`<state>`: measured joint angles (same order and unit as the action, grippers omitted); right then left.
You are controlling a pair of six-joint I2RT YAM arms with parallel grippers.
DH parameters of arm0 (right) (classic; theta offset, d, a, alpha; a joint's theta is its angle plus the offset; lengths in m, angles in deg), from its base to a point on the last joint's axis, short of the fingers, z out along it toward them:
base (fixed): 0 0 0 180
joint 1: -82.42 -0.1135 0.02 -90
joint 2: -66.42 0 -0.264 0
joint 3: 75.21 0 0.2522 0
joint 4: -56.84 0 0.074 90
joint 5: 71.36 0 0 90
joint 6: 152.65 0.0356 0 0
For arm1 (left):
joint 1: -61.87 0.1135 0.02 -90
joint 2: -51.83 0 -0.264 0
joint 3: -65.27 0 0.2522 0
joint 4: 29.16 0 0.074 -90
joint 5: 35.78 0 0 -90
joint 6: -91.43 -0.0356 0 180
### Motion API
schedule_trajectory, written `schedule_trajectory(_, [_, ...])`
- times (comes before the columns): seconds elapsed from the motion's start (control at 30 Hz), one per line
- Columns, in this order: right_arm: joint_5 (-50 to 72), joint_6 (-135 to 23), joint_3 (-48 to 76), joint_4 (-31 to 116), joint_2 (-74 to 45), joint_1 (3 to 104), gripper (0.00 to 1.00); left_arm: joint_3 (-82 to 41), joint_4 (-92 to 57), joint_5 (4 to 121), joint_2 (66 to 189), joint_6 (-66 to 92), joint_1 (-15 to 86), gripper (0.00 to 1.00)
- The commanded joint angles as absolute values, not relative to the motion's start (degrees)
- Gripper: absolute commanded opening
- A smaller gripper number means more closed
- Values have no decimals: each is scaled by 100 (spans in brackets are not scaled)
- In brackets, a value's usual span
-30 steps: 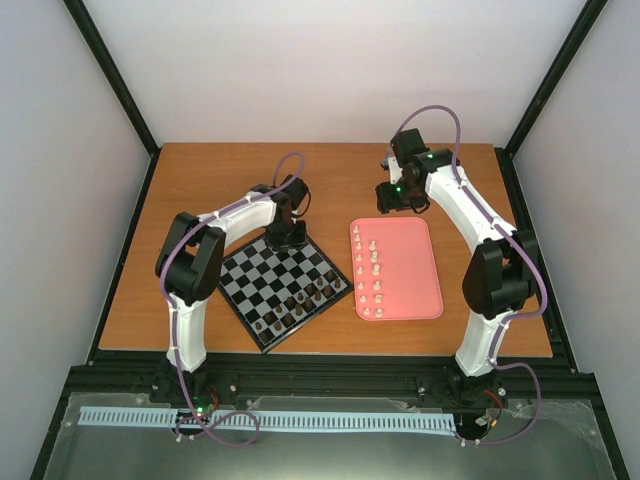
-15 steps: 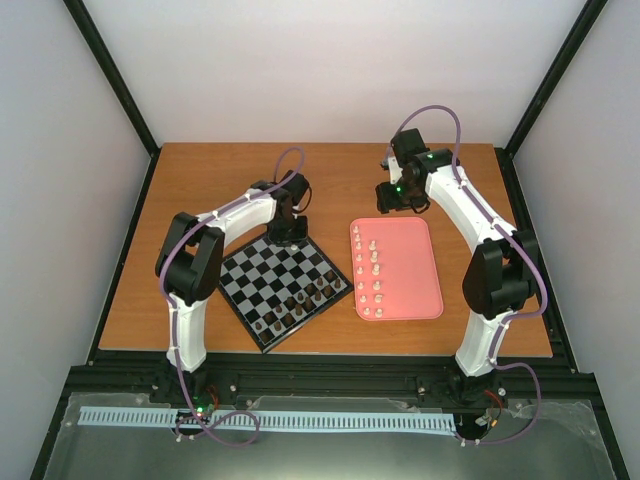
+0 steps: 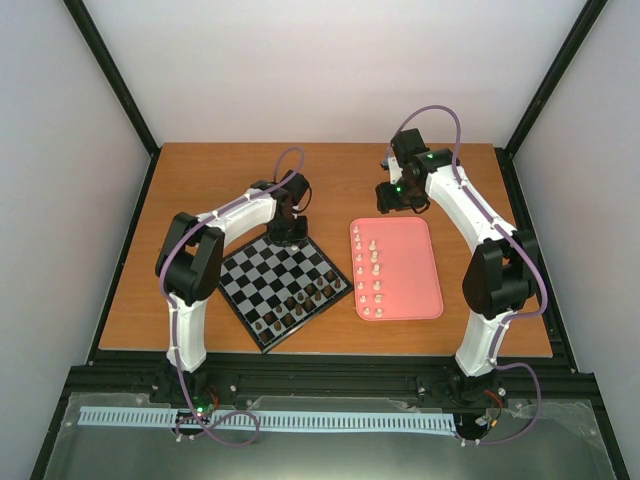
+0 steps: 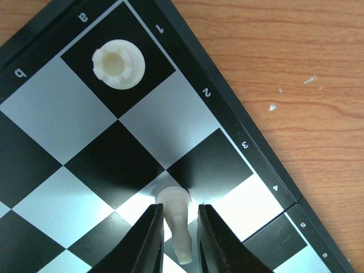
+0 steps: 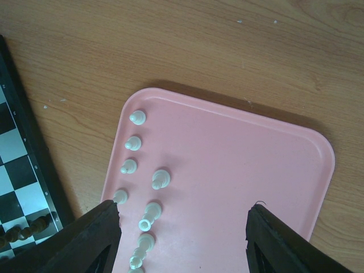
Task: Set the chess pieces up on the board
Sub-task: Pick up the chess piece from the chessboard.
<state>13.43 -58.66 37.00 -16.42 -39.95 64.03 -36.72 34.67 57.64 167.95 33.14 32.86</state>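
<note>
- Left tool [image 4: 176, 239]: narrow, its two fingers [image 4: 149, 239] closed on the sides of one cream-white figure, the held piece [image 4: 175, 211], low over the far corner of the board [image 3: 262, 270]
- Held piece: its base lies by the board's rim, near the printed marks 3 and 4; whether the base rests on a square cannot be told
- Rook [image 4: 119, 63]: cream-white, upright on the black corner square marked a and 1, well apart from the left tool
- Chess pieces [image 3: 372, 270]: the other cream-white figures stand in two short rows along the left side of the pink tray [image 3: 412, 270], which lies just right of the board on the wooden surface [image 3: 210, 180]
- Dark brown pieces [image 3: 295, 303]: grouped on the board's near-right squares
- Right tool [image 5: 182, 239]: wide, nothing between its fingers, hanging above the tray's far end with the cream-white rows below its left finger [image 5: 91, 239]
</note>
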Motion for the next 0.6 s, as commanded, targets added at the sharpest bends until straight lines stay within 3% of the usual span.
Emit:
schedule_trajectory(0.0, [1287, -5921, 3672, -1580, -3878, 6449, 61, -3718, 3505, 5706, 16744, 3306, 3226, 14])
schedule_trajectory(0.3, [1252, -5922, 3681, -1582, -3887, 6449, 61, -3777, 3558, 5670, 16767, 3319, 3226, 1])
schedule_trajectory(0.57, [1249, -5931, 3681, -1585, -3894, 6454, 61, -3934, 3907, 5240, 16568, 3073, 3233, 1])
